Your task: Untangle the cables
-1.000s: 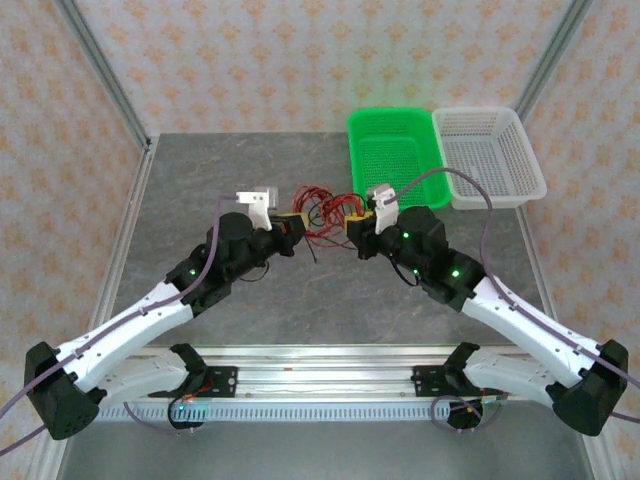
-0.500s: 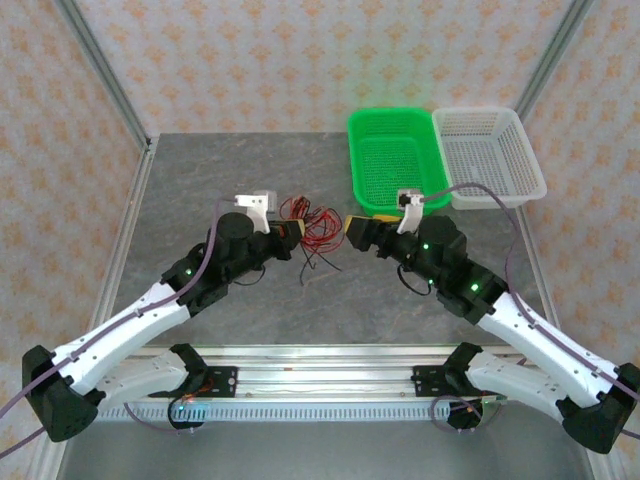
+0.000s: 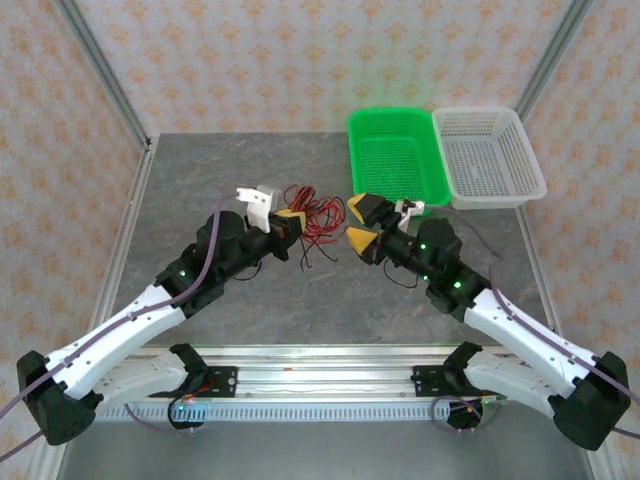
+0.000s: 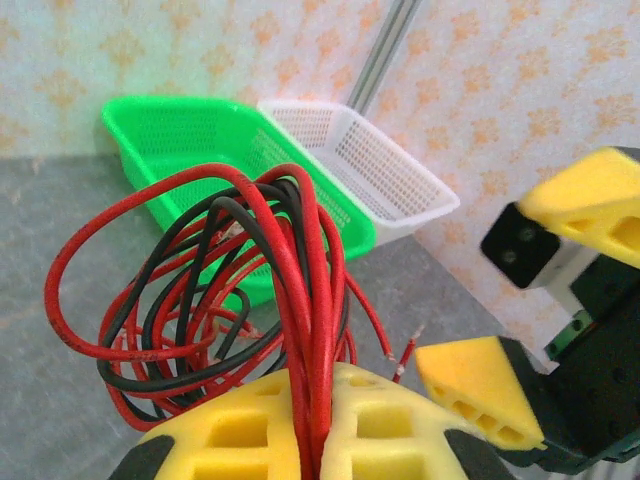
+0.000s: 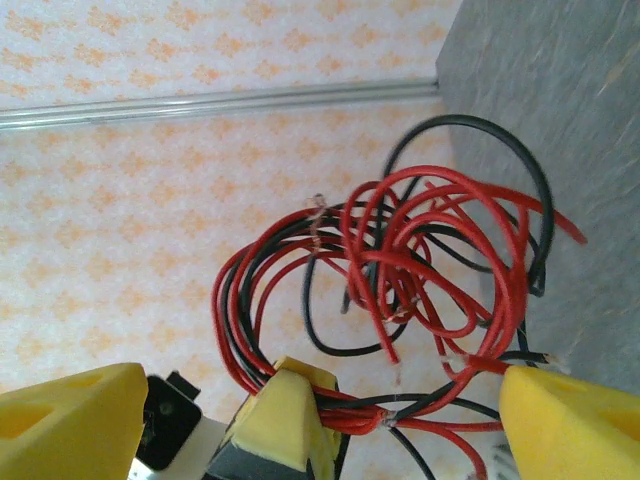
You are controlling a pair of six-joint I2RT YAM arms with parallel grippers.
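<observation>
The cables [image 3: 318,222] are a tangled bunch of thin red and black wires held up off the grey table [image 3: 200,180]. My left gripper [image 3: 291,221] is shut on several strands at the bunch's left side. From the left wrist, red wires [image 4: 300,260] run down between my left gripper's [image 4: 320,425] closed yellow pads. My right gripper [image 3: 361,224] stands open just right of the bunch, nothing between its fingers. Seen from the right wrist, the loops [image 5: 430,260] hang ahead of my right gripper [image 5: 320,390], whose wide-apart fingertips [image 5: 565,420] frame the left gripper's pads [image 5: 285,420].
A green basket [image 3: 395,165] and a white basket [image 3: 490,160] sit side by side at the back right of the table. They also appear behind the wires in the left wrist view, green basket [image 4: 180,145] and white basket [image 4: 370,170]. Patterned walls enclose the table.
A second ago both grippers held the bunch. My right gripper has let go, drawn a little to the right and opened. The bunch stays in my left gripper.
</observation>
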